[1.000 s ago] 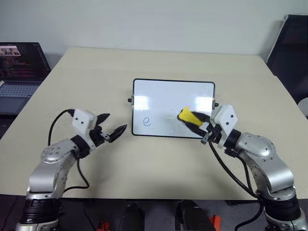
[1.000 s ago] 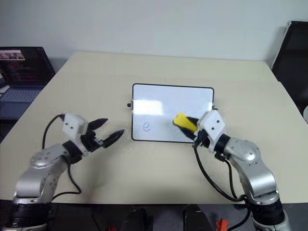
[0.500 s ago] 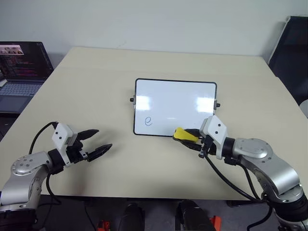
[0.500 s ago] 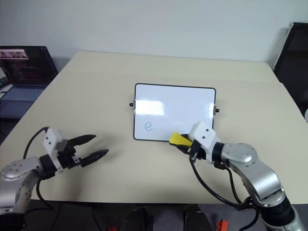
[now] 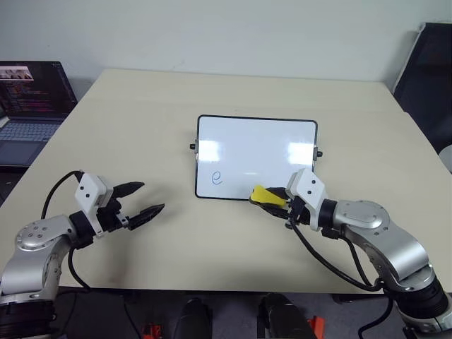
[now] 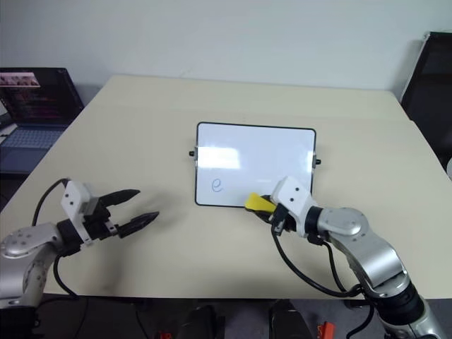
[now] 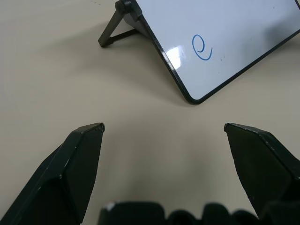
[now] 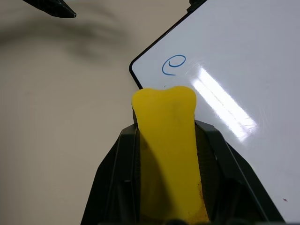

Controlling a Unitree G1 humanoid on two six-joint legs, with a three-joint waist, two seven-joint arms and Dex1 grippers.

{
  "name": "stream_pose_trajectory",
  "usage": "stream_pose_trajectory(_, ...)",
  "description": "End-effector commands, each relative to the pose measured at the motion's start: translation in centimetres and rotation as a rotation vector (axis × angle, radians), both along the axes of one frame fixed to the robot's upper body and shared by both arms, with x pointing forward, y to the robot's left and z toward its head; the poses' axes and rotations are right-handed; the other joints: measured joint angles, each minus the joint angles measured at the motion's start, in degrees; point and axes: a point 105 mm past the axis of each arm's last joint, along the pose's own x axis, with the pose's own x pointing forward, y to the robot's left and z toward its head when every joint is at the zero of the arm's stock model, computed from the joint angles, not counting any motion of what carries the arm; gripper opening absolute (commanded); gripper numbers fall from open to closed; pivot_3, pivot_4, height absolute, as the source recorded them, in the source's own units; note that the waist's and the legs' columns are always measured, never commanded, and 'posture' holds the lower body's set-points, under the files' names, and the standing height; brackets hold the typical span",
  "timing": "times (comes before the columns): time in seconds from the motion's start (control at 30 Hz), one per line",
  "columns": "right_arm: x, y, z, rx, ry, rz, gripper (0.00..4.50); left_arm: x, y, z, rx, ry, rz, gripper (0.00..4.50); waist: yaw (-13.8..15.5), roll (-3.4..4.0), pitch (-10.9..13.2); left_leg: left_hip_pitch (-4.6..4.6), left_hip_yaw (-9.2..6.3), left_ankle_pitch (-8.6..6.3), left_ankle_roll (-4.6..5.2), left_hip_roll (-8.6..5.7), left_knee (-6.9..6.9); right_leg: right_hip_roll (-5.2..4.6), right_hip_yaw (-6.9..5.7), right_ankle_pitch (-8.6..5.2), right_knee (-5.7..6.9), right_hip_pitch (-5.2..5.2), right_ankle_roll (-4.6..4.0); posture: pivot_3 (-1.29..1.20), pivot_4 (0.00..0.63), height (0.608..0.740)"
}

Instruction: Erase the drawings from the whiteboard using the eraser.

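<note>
The whiteboard [image 5: 254, 145] stands propped on the table's middle, tilted back on a small stand. The only drawing, a blue cursive "e" [image 5: 217, 177], sits near its lower left corner and is plain in the left wrist view [image 7: 202, 47]. My right gripper [image 5: 275, 200] is shut on the yellow eraser [image 5: 261, 194]. The eraser's free end lies at the board's bottom frame, just right of the "e" [image 8: 173, 64]. Whether it touches the board I cannot tell. My left gripper [image 5: 151, 198] hangs open and empty over the table, left of the board.
An open laptop [image 5: 32, 92] with a lit screen sits on a lower surface beyond the table's left edge. A black chair [image 5: 429, 63] stands at the far right. Bare beige table [image 5: 233, 92] surrounds the board.
My right gripper carried the eraser down from the board's lower right face to its bottom edge and leftward toward the "e". The left gripper drew back leftward from the board, still open.
</note>
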Motion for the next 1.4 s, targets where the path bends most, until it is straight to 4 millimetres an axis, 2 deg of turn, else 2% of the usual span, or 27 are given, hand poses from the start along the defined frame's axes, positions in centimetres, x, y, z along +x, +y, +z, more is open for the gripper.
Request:
stream_pose_trajectory(0.03, 0.7, 1.0, 1.1, -0.014, -0.109, 0.007, 1.25, 0.3, -0.3, 1.0, 0.027, -0.044, -0.005, 4.50, 0.0, 0.00, 0.0, 0.00, 0.00, 0.00, 0.00, 0.00, 0.00, 0.00, 0.00, 0.00, 0.01, 0.00, 0.00, 0.00, 0.150, 0.740)
stream_pose_trajectory(0.2, 3.4, 3.5, 1.4, -0.090, -0.243, -0.018, 1.25, 0.4, -0.3, 0.2, 0.052, -0.016, 0.003, 4.50, -0.4, 0.00, 0.0, 0.04, 0.00, 0.01, 0.01, 0.00, 0.04, 0.02, 0.02, 0.03, 0.08, -0.01, 0.01, 0.00, 0.150, 0.740)
stream_pose_trajectory(0.37, 6.8, 6.4, 2.2, -0.146, -0.369, -0.056, 1.24, 1.0, -1.7, 1.0, 0.058, -0.044, -0.050, 4.50, -0.2, 0.01, 0.0, 0.02, 0.00, 0.01, 0.00, 0.01, 0.02, 0.04, 0.00, 0.06, 0.10, -0.02, 0.01, 0.00, 0.150, 0.740)
stream_pose_trajectory(0.47, 7.9, 7.7, 2.3, -0.170, -0.408, -0.044, 1.24, 1.0, -2.6, 1.6, 0.043, -0.060, -0.092, 4.50, -0.1, 0.00, 0.0, 0.01, 0.00, 0.01, 0.00, 0.01, 0.00, 0.04, -0.02, 0.24, 0.09, -0.01, -0.07, 0.00, 0.150, 0.740)
stream_pose_trajectory(0.8, 8.0, 8.6, 1.6, -0.191, -0.413, -0.003, 1.23, -0.2, -5.0, 2.2, -0.001, -0.022, -0.202, 4.50, -0.1, 0.01, 0.0, 0.00, -0.04, 0.00, 0.00, 0.04, -0.06, 0.05, -0.12, 0.24, 0.17, -0.02, 0.00, 0.00, 0.150, 0.740)
stream_pose_trajectory(1.1, 5.9, 10.6, -3.1, -0.305, -0.328, 0.172, 1.23, 0.0, -5.5, 2.8, 0.000, -0.018, -0.192, 4.50, -0.2, 0.01, 0.0, 0.00, -0.05, 0.01, 0.00, 0.04, -0.03, 0.06, -0.13, 0.24, 0.17, 0.01, 0.00, 0.00, 0.150, 0.740)
stream_pose_trajectory(1.17, 6.5, 10.4, -2.8, -0.314, -0.356, 0.142, 1.23, 0.1, -5.3, 2.8, 0.004, -0.016, -0.183, 4.50, -0.2, 0.02, 0.0, 0.00, -0.06, 0.01, 0.00, 0.04, -0.03, 0.06, -0.14, 0.24, 0.17, 0.01, 0.00, 0.00, 0.150, 0.740)
stream_pose_trajectory(1.3, 9.5, 9.8, 0.1, -0.291, -0.493, -0.030, 1.23, 0.0, -5.0, 2.4, 0.004, -0.001, -0.169, 4.50, -0.2, 0.03, 0.0, 0.01, -0.07, 0.01, 0.00, 0.04, 0.01, 0.06, -0.14, 0.24, 0.24, 0.00, -0.01, 0.00, 0.150, 0.740)
stream_pose_trajectory(1.4, 9.7, 9.9, -0.4, -0.315, -0.486, -0.020, 1.23, -0.4, -4.9, 2.2, 0.006, 0.008, -0.162, 4.50, -0.2, 0.01, 0.0, 0.04, -0.08, 0.02, 0.00, 0.04, 0.05, 0.06, -0.14, 0.23, 0.28, 0.03, -0.06, 0.00, 0.150, 0.740)
